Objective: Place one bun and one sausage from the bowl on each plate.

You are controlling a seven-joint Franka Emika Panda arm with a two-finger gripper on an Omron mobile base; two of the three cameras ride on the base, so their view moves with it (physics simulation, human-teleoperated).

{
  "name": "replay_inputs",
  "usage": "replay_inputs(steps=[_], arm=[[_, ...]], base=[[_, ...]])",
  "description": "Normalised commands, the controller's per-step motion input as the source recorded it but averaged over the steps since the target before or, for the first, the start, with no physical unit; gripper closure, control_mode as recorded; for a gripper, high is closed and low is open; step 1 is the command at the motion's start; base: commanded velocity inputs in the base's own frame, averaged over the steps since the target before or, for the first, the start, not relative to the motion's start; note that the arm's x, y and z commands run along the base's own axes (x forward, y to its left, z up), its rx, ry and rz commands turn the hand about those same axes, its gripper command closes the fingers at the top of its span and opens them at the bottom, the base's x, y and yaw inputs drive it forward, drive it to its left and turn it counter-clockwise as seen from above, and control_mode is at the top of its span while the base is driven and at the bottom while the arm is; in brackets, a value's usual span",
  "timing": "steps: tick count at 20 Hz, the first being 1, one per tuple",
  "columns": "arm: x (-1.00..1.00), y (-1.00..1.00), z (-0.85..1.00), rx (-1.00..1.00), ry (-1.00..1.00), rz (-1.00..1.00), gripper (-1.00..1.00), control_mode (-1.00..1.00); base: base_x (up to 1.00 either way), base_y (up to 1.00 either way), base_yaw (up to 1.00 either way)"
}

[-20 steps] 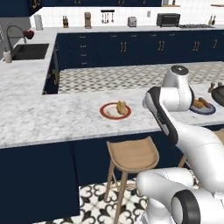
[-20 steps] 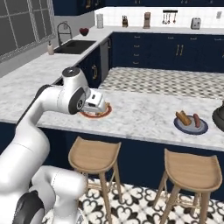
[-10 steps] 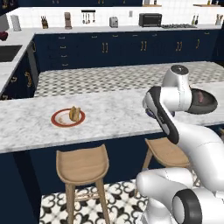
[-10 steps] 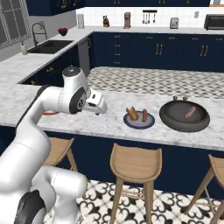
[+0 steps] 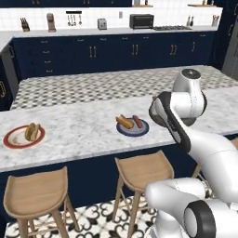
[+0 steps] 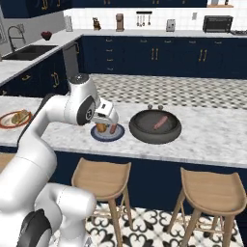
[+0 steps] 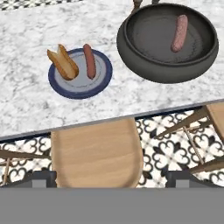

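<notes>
The claw, its jaw state not discernible, hangs short of the counter; the remaining sausage lies ahead in the bowl, whose raised rim risks a collision.

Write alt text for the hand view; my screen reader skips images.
A dark blue plate holding a bun and a sausage sits on a marble counter beside a black bowl with one sausage in it. Wooden stools stand below.

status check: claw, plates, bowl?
Claw state unclear, carrying nothing visible. Blue plate has bun and sausage; red-rimmed plate bun only. One sausage left in bowl.
</notes>
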Motion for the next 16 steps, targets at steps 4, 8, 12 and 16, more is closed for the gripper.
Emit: replay_inputs(steps=[4,8,12,16], arm=[[0.0,0.0,0.0,0.0,0.0,0.0,-1.0,1.0],[0.0,0.0,0.0,0.0,0.0,0.0,-1.0,1.0],[0.0,0.0,0.0,0.0,0.0,0.0,-1.0,1.0],[0.0,0.0,0.0,0.0,0.0,0.0,-1.0,1.0]], base=[[0.39,-0.74,-0.05],[0.29,-0.67,0.0],[0.32,-0.55,0.03],[0.47,-0.28,0.02]])
